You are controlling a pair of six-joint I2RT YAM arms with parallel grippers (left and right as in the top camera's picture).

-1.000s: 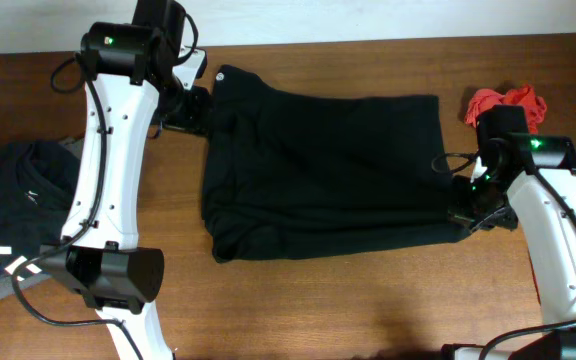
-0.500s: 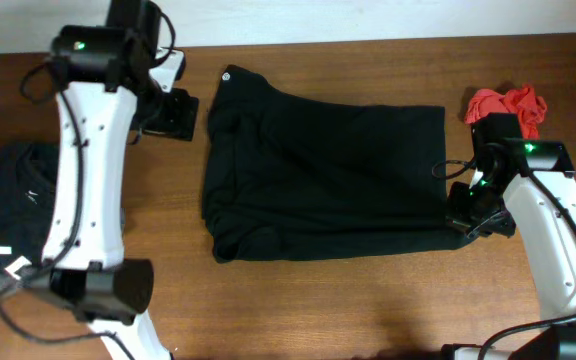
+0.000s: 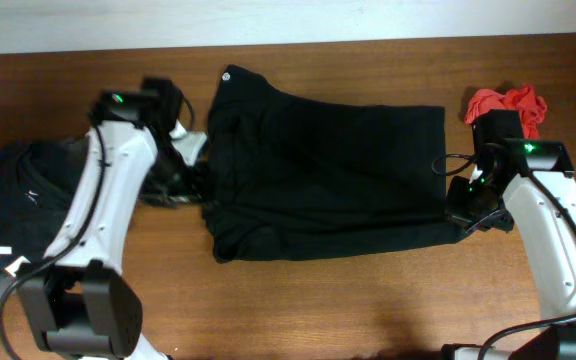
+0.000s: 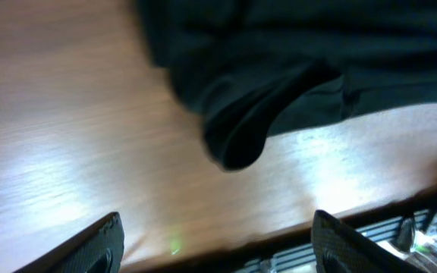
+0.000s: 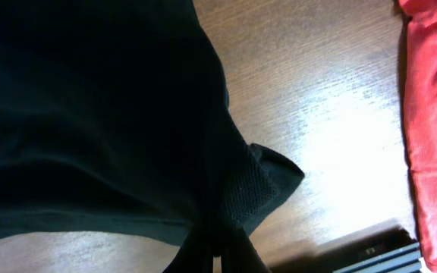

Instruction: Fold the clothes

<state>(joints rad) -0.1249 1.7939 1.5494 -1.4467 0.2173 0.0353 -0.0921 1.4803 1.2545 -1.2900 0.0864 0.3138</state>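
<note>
Surface: brown wooden table (image 3: 368,300), with a pale wall strip (image 3: 388,20) along its far edge.
Black garment (image 3: 328,170): spread flat across the middle of the table, rumpled along its left side; a round white logo (image 3: 228,73) sits at its far left corner.
Left gripper (image 3: 180,185): raised above the table at the garment's left edge, about midway along it. In the left wrist view its jaws stand wide apart (image 4: 217,220) over bare wood, nothing between them; a rolled fold of the black garment (image 4: 237,136) lies just ahead of the fingertips, apart from them.
Right gripper (image 3: 465,215): at the garment's near right corner. In the right wrist view the fingers (image 5: 222,246) are pressed together, pinching the edge of the black garment (image 5: 89,114).
Red fabric (image 3: 508,102): bunched at the far right of the table, beside the right arm, apart from the black garment.
Dark striped garment (image 3: 18,190): heaped at the table's left edge, beyond the left arm.
</note>
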